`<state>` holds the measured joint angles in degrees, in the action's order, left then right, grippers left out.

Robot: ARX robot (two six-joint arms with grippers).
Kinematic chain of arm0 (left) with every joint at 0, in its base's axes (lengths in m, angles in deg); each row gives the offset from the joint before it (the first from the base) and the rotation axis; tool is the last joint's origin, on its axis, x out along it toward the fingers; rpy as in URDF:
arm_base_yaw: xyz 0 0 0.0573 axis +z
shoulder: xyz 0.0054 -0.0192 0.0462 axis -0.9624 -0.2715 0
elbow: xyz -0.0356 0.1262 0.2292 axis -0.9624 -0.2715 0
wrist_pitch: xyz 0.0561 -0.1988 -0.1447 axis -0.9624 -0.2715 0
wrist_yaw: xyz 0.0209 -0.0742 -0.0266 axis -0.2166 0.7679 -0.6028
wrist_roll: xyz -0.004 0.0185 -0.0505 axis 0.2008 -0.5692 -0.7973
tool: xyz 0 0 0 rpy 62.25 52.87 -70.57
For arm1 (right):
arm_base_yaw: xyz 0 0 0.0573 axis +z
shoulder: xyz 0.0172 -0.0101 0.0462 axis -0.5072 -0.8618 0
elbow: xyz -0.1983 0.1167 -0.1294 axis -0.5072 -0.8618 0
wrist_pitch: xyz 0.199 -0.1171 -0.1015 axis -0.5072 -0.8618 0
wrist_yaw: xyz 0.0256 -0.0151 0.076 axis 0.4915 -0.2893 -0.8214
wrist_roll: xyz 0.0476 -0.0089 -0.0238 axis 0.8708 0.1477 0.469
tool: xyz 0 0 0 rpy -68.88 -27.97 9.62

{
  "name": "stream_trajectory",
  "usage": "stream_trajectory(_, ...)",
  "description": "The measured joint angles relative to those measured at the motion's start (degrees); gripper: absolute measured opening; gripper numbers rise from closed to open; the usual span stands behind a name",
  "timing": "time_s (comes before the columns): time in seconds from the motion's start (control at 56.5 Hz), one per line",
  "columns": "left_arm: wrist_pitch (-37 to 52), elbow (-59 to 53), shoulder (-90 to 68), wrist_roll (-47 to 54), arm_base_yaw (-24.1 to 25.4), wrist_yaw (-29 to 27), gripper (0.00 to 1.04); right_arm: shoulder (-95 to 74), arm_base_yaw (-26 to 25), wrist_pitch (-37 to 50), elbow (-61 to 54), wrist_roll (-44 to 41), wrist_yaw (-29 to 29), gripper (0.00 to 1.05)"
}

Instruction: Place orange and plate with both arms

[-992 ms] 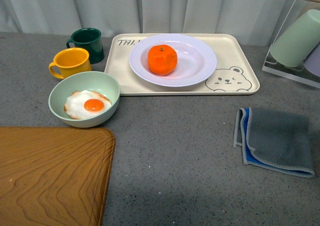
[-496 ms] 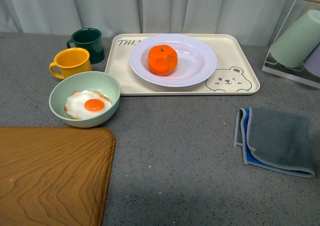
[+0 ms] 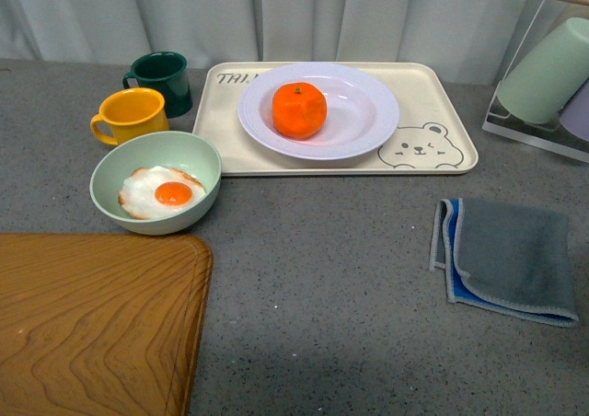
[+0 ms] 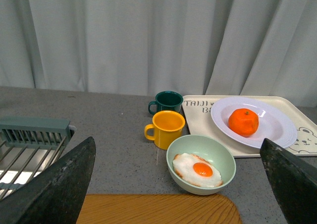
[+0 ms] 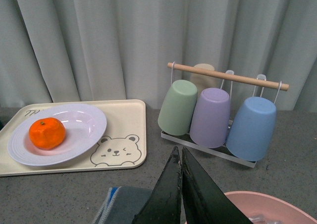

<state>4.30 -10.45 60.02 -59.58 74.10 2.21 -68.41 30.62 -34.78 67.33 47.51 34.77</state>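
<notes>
The orange sits in the white plate, which rests on the beige bear tray at the back of the table. Both also show in the left wrist view, the orange in the plate, and in the right wrist view, the orange in the plate. Neither arm shows in the front view. My left gripper is open and empty, well back from the objects. My right gripper is shut and empty, its tips pointing toward the cup rack.
A pale green bowl with a fried egg, a yellow mug and a dark green mug stand left of the tray. A wooden board lies front left, a grey cloth right, a cup rack back right, a dish rack far left, a pink bowl near right.
</notes>
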Motion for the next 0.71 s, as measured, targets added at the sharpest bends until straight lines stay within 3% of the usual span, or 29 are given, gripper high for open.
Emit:
stream_trajectory(0.407, 0.0, 0.0, 0.0, 0.0, 0.0, 0.0, 0.98, 15.5, 0.0, -14.2, -0.2, 0.0, 0.0, 0.01)
stream_trajectory(0.708, 0.0, 0.0, 0.0, 0.0, 0.0, 0.0, 0.98, 21.7, 0.0, -20.0, -0.2, 0.0, 0.0, 0.01)
